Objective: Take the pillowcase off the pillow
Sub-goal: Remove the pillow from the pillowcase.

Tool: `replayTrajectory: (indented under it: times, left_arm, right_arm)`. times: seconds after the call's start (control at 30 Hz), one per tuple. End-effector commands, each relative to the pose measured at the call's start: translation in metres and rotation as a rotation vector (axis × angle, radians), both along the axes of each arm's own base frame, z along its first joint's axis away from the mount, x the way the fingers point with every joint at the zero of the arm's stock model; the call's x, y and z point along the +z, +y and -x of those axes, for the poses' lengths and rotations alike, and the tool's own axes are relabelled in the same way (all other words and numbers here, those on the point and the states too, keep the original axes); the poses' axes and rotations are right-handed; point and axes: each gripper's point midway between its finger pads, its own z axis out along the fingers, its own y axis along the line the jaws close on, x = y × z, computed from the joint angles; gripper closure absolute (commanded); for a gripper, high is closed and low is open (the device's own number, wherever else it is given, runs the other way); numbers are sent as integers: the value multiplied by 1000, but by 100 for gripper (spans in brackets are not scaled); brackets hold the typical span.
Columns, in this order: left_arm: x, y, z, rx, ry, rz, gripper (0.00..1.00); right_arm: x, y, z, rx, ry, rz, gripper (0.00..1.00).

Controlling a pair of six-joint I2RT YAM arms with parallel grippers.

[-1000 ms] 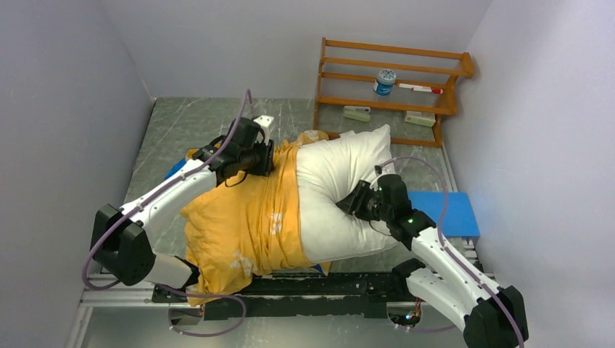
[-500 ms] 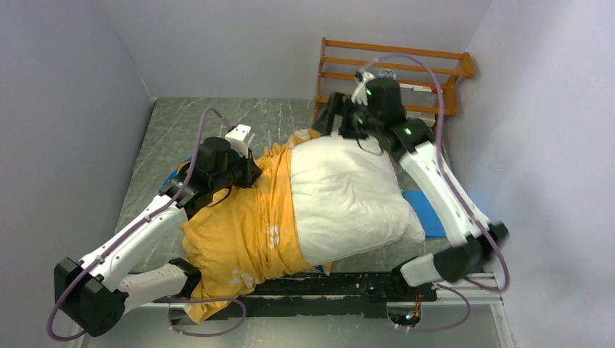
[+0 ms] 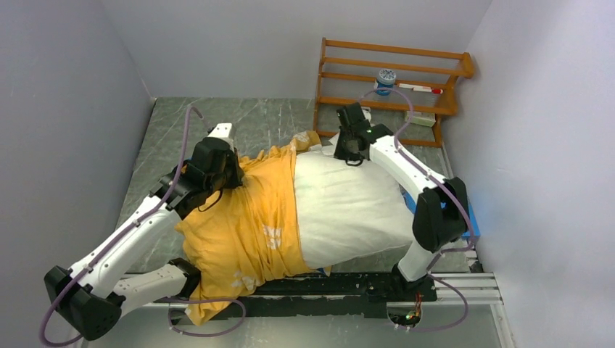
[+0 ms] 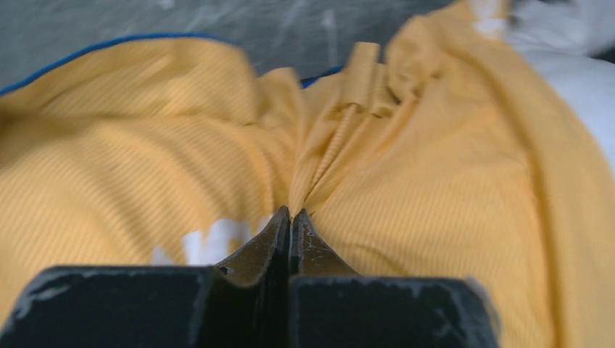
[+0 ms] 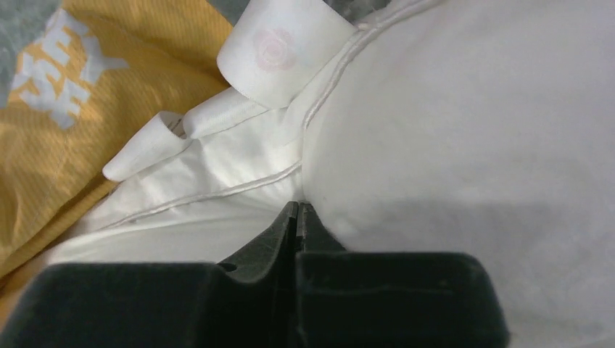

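Yellow-orange cloth of the pillowcase covers the left half of the pillow, which lies across the grey tabletop with its white right half bare. The split looks deliberate: one arm takes the pillowcase and the other the pillow, so pulling them apart can slide the cloth off to the left. The left tool sits at the far part of the pillowcase, its jaws pressed together on a raised ridge of yellow fabric. Creases fan out from the tips, so the cloth is pinched, not merely touched. The right tool is at the pillow's far edge, near the mouth of the pillowcase and just below a white tag with a pink flower. Its jaws are together too. White fabric beside the piped seam puckers into the tips, which I read as a grip anchoring the pillow against the pull. Roughly half the pillowcase is left to come off.
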Motion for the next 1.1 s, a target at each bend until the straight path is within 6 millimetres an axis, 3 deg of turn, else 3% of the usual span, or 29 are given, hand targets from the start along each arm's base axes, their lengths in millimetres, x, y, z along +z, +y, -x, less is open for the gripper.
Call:
replayTrajectory:
  times: [0.0, 0.1, 0.2, 0.23, 0.27, 0.43, 0.5, 0.6, 0.67, 0.77, 0.8, 0.9, 0.97, 1.07]
  left_arm:
    - [-35, 94, 29, 367, 161, -336, 95]
    - [-22, 103, 29, 399, 108, -338, 95]
    - [-1, 97, 26, 363, 95, -284, 95]
    - [6, 90, 24, 324, 85, -262, 79]
    - [17, 76, 17, 257, 50, -214, 58]
    - [95, 4, -6, -39, -178, 58, 10]
    - [106, -28, -15, -176, -219, 119, 3]
    - [86, -80, -22, -432, -132, 140, 3]
    - [51, -104, -24, -546, 14, 129, 3]
    - [-7, -114, -22, -610, 210, 87, 3]
    - [-24, -113, -20, -613, 252, 75, 9]
    - [-48, -106, -15, -577, 312, 62, 54]
    - [-50, -83, -20, -437, 288, 6, 91]
    - [-48, -24, -31, -185, 240, -75, 95]
  right_arm:
    - [-38, -40, 55, -54, 143, 96, 98]
    - [-32, -35, 67, -28, 95, 21, 98]
    - [-17, -25, 76, 21, 69, -53, 97]
    - [-15, -19, 78, 48, 61, -84, 97]
    - [-14, -16, 80, 76, 54, -98, 97]
    - [-12, 0, 95, 182, 58, -184, 96]
    - [-10, 2, 100, 203, 45, -197, 95]
    - [-5, -2, 103, 201, 29, -195, 93]
    - [-5, -3, 105, 190, 28, -197, 93]
    - [-5, -2, 107, 181, 29, -209, 93]
    - [-4, -3, 107, 178, 24, -209, 93]
    - [-3, -13, 102, 140, 16, -162, 93]
    - [-2, -26, 97, 82, 16, -96, 95]
    - [1, -41, 90, 24, 9, -36, 96]
